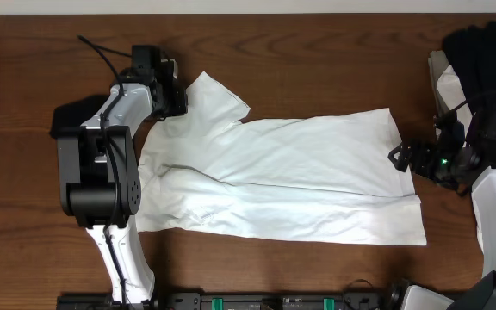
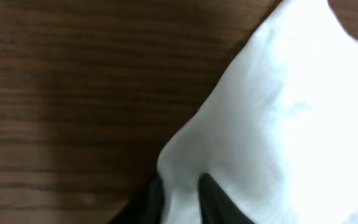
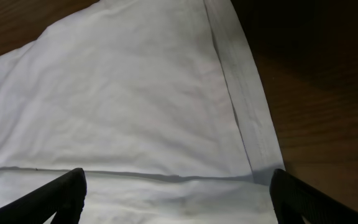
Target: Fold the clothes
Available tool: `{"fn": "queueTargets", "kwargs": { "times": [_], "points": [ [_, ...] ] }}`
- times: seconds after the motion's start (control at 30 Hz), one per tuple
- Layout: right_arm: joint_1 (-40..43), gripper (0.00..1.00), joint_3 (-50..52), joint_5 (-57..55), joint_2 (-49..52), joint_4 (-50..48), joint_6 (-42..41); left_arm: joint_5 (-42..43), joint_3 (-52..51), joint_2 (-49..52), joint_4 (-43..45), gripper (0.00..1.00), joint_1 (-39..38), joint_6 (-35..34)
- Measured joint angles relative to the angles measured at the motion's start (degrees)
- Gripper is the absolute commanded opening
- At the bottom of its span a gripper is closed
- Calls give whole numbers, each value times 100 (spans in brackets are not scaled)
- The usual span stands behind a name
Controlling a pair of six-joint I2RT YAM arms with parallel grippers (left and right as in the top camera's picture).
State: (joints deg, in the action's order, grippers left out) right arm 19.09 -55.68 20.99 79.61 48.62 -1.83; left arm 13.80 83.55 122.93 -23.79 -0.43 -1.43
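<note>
Brown wood fills the view: it is the top of the table (image 1: 317, 52) that I work at from far away. A white T-shirt (image 1: 300, 172) lies flat across the middle of it, and a long crease runs along it. A heap of black and white clothes (image 1: 480, 52) sits in the far right corner, apart from the shirt.

My left claw (image 2: 180, 186) is narrow and pinches a small bit of the shirt's sleeve (image 1: 213, 99) between its fingers. My right claw (image 3: 179, 180) is wide open and holds nothing. It is at the other end of the shirt, right by the hem (image 3: 241, 93). It does not touch the cloth.

I think the step now is to fold the sleeve in over the body of the shirt. To do it well, I should first make sure the pinch has real cloth in it and not just the very edge. Then I should lift only a little, so the rest of the shirt does not slide. I should carry the sleeve across low and slow and lay it down flat, with its fold in line with the side of the shirt. The right claw could press on the hem to stop the shirt from dragging. I should let go only when the sleeve lies down.
</note>
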Motion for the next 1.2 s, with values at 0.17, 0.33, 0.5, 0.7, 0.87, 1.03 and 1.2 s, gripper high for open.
{"fn": "queueTargets", "kwargs": {
  "times": [0.17,0.33,0.5,0.7,0.87,1.03,1.2],
  "points": [
    [0,89,0,0,0,-109,2,24,-20,-2,-31,6,0,11],
    [0,95,0,-2,4,-413,4,94,-24,-39,-188,6,-2,9],
    [-4,96,0,2,205,-970,22,269,-127,-155,-382,6,-2,-9],
    [-142,93,-4,0,988,-1836,24,332,-236,-328,-470,6,-2,-175],
    [-527,91,-9,7,1729,-3064,37,387,-238,-494,-549,6,-2,-326],
    [-785,89,-15,-4,2260,-3969,-7,411,-243,-509,-643,6,-2,-365],
    [-868,85,-17,-7,2730,-4612,-131,426,-243,-509,-695,6,-2,-415]
  ]
}}
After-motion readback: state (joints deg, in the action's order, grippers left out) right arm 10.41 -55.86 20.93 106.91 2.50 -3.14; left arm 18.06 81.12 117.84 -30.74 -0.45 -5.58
